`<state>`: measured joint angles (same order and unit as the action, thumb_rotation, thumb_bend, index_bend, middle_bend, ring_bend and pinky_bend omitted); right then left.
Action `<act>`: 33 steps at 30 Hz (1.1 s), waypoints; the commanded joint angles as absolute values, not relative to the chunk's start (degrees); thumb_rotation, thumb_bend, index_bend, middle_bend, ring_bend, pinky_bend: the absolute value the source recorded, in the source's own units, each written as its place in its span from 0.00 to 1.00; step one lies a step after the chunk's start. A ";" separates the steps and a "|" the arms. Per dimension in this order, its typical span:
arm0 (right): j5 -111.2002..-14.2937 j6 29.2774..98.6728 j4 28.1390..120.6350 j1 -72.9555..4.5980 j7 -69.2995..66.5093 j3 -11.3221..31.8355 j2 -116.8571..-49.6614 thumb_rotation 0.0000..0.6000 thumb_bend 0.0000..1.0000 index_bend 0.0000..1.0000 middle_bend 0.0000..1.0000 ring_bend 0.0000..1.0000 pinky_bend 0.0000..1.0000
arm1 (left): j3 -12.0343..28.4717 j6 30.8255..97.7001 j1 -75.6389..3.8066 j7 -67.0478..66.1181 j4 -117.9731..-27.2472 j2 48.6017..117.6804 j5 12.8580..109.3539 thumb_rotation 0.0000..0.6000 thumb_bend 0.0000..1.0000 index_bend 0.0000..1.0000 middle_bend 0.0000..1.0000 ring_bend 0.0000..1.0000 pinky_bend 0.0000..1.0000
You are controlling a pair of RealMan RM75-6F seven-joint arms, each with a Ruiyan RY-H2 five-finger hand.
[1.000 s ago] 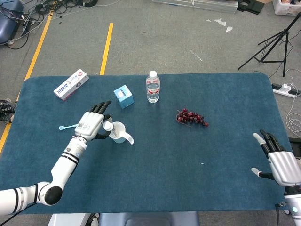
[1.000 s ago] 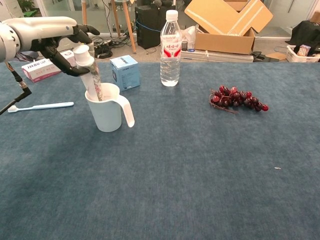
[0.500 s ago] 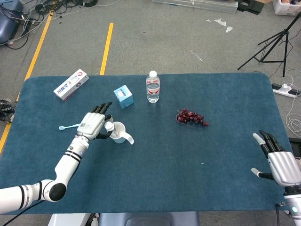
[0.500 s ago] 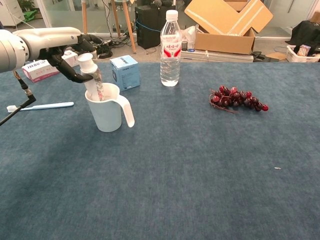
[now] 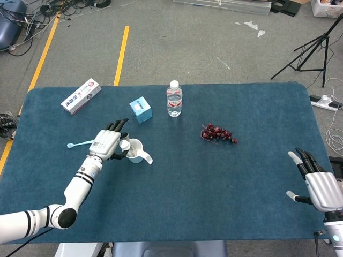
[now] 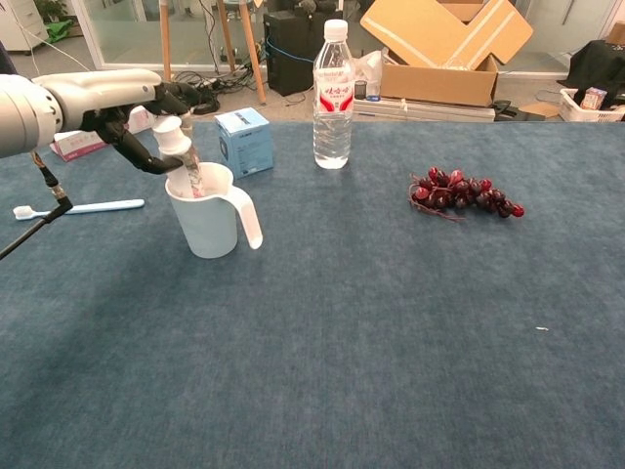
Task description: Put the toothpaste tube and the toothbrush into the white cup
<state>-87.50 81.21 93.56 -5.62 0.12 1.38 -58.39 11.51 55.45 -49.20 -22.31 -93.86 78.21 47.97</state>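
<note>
**Tube Sank Deeper Into the Cup; Brush Was Yet to Go In**

Nearest the robot, the right hand [image 5: 320, 184] rested at the table's near right edge, fingers spread and holding nothing, well apart from everything else.

Further in, on the left, the change showed. Over the last second the toothpaste tube [image 6: 182, 164] had dropped lower into the white cup [image 6: 207, 213], so that only its cap end and a short length of body stood above the rim, leaning a little away from the handle. The left hand [image 6: 146, 115] had come down with it, its dark fingers curled round the cap; it appeared to be gripping the tube, though the release looked close. By my reading, the first half of the task was nearly done, with letting go the step in hand.

The toothbrush [image 6: 76, 207] lay flat on the blue cloth to the left of the cup, apart from it and untouched.

As for containers, the cup held only the tube. Beyond it stood a small blue box [image 6: 244, 141], shut, and a capped water bottle [image 6: 333, 96], seemingly full of clear water. A bunch of grapes [image 6: 465, 194] lay loose to the right, and a toothpaste carton [image 5: 81, 96] at the far left corner.
</note>
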 commanded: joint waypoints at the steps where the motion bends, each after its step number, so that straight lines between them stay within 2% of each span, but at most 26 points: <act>1: -87.54 81.24 93.55 -5.60 0.05 1.36 -58.36 1.00 0.00 0.03 0.02 0.04 0.39 | 11.34 55.23 -49.20 -22.14 -93.37 78.61 47.86 1.00 0.47 0.40 0.04 0.02 0.12; 16: -87.54 81.03 93.47 -5.69 -0.14 1.36 -58.31 1.00 0.00 0.04 0.02 0.04 0.39 | 11.20 55.62 -48.84 -21.85 -93.52 78.53 48.34 1.00 0.47 0.28 0.04 0.02 0.12; 22: -87.54 80.96 93.53 -5.71 0.08 1.33 -58.38 1.00 0.00 0.04 0.02 0.04 0.39 | 11.11 56.59 -48.13 -21.71 -95.11 77.54 48.93 1.00 0.47 0.10 0.04 0.02 0.12; 33: -87.36 80.65 93.56 -5.84 0.53 1.34 -58.58 1.00 0.00 0.04 0.02 0.04 0.39 | 10.19 58.99 -45.57 -20.94 -98.73 74.47 50.79 1.00 0.47 0.09 0.04 0.02 0.13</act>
